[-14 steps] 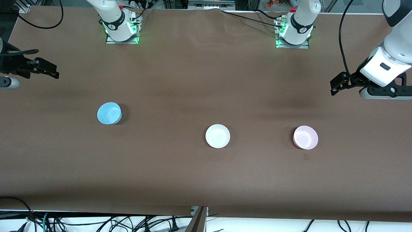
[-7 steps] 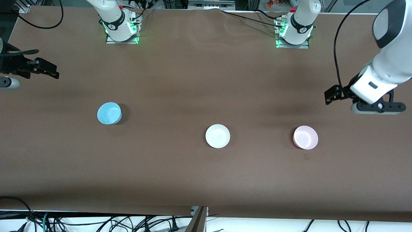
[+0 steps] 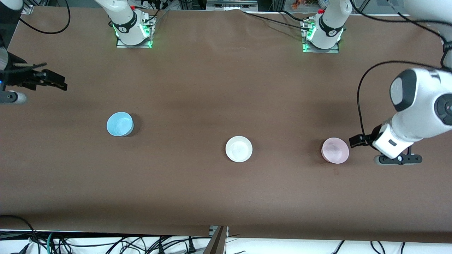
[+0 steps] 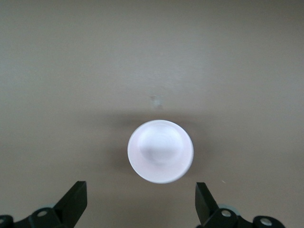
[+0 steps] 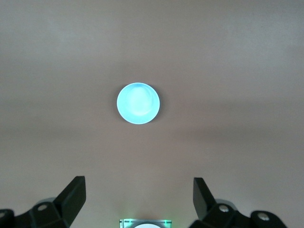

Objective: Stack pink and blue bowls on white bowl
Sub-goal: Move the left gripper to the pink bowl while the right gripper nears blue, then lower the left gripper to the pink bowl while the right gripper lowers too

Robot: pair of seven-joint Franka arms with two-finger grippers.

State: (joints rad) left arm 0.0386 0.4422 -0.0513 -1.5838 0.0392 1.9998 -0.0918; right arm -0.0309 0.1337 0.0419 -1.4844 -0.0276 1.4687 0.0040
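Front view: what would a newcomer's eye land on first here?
Three separate bowls on the brown table: blue bowl toward the right arm's end, white bowl in the middle, pink bowl toward the left arm's end. The left gripper, open, hangs beside the pink bowl. The right gripper, open, waits at the table's edge.

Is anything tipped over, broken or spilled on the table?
No, nothing stands out. The blue bowl, the white bowl and the pink bowl all sit upright and apart on the table, and all look empty. The left gripper is open beside the pink bowl; the right gripper waits, open.
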